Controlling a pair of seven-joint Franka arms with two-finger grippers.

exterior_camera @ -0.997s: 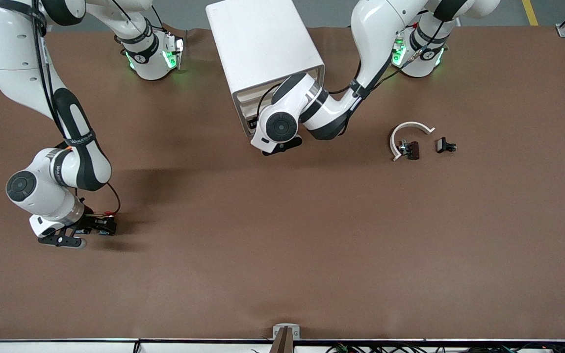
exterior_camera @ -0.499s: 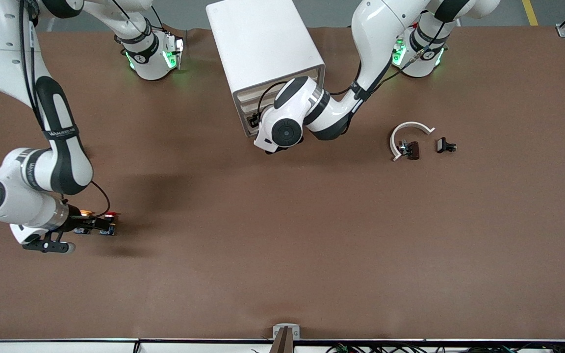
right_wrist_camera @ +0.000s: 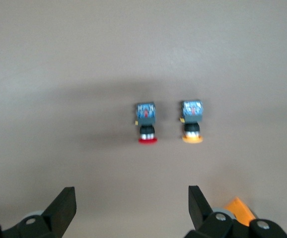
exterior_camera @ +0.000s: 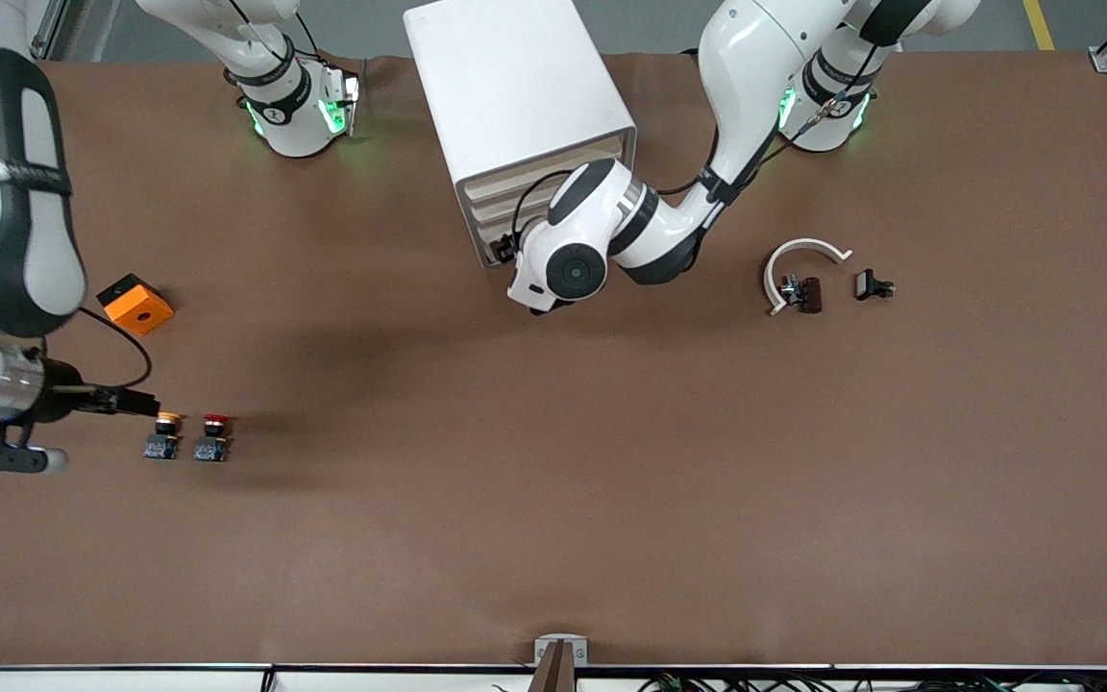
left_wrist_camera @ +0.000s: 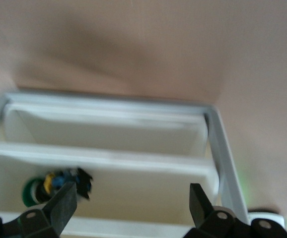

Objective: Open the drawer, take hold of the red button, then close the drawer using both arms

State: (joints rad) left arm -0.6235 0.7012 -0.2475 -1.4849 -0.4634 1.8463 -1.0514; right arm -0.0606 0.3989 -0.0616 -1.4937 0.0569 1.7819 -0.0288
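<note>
Since a second ago your right arm has swung up off the two buttons toward its end of the tabletop (exterior_camera: pixel 611 500). Right gripper (right_wrist_camera: pixel 128 210) now hangs above them, fingers spread and empty. Red-capped button (exterior_camera: pixel 212 436) lies on its side touching nothing, just beside the yellow-capped button (exterior_camera: pixel 162 436), nearer the camera than the orange cube (exterior_camera: pixel 135 304). Right arm is nearer. Left gripper (left_wrist_camera: pixel 129 204), fingers parted, empty, sits at the cabinet (exterior_camera: pixel 515 86) front facing a drawer (left_wrist_camera: pixel 108 186).

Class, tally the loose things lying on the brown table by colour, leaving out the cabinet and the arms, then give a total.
Red-capped button: 1
Yellow-orange-capped button: 1
Orange cube: 1
White curved piece: 1
Small black parts: 2
Total: 6
</note>
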